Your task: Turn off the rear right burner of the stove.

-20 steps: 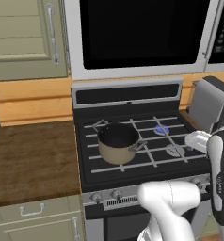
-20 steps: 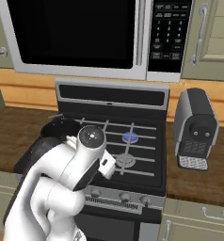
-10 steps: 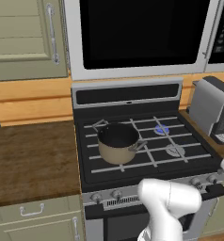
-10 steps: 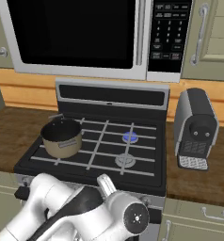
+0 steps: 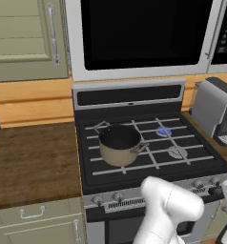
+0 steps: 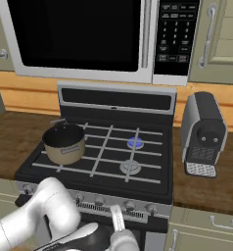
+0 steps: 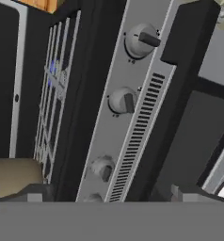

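Note:
The black stove (image 5: 149, 164) (image 6: 152, 184) has its rear right burner (image 5: 164, 130) (image 6: 135, 142) lit, with a blue flame ring. In the rolled hand view the silver knob strip (image 7: 115, 136) runs diagonally, with four round knobs (image 7: 141, 40) (image 7: 123, 100) (image 7: 103, 169) on it and a blue glow (image 7: 52, 70) behind the grates. My gripper (image 7: 107, 197) hangs low in front of that strip. It is open, its tips are far apart, and it touches no knob.
A tan pot (image 5: 119, 143) (image 6: 64, 143) sits on the stove's left burners. A pale burner disc (image 5: 177, 152) lies at the front right. A coffee machine (image 6: 202, 132) stands on the wooden counter to the right, and a microwave (image 6: 79, 34) hangs above. My arm (image 5: 168, 209) bends low before the oven door.
The arm has swung down from above the stovetop to low in front of the knob strip, uncovering the pot in the right base view. The flame still burns.

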